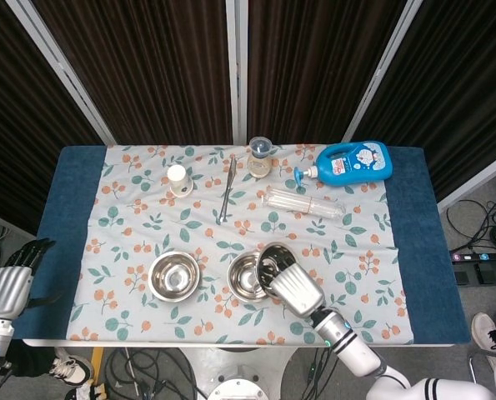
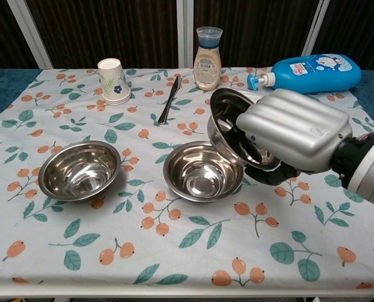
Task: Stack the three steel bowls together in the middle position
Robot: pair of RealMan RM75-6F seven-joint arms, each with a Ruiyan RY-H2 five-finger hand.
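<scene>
My right hand [image 2: 290, 135] [image 1: 293, 287] grips a steel bowl [image 2: 227, 126] [image 1: 273, 262], tilted with its mouth facing left, in the air just right of and above the middle bowl [image 2: 202, 170] [image 1: 248, 276]. The middle bowl sits upright on the cloth. A third steel bowl [image 2: 80, 170] [image 1: 174, 276] stands to its left. My left hand [image 1: 10, 283] hangs open off the table's left edge, holding nothing.
At the back stand a paper cup [image 2: 113, 80], a knife [image 2: 170, 98], a sauce bottle [image 2: 207, 50], a blue detergent bottle [image 2: 312, 73] lying down, and a clear plastic pack of straws partly behind the held bowl. The floral cloth [image 2: 174, 251] covers the table.
</scene>
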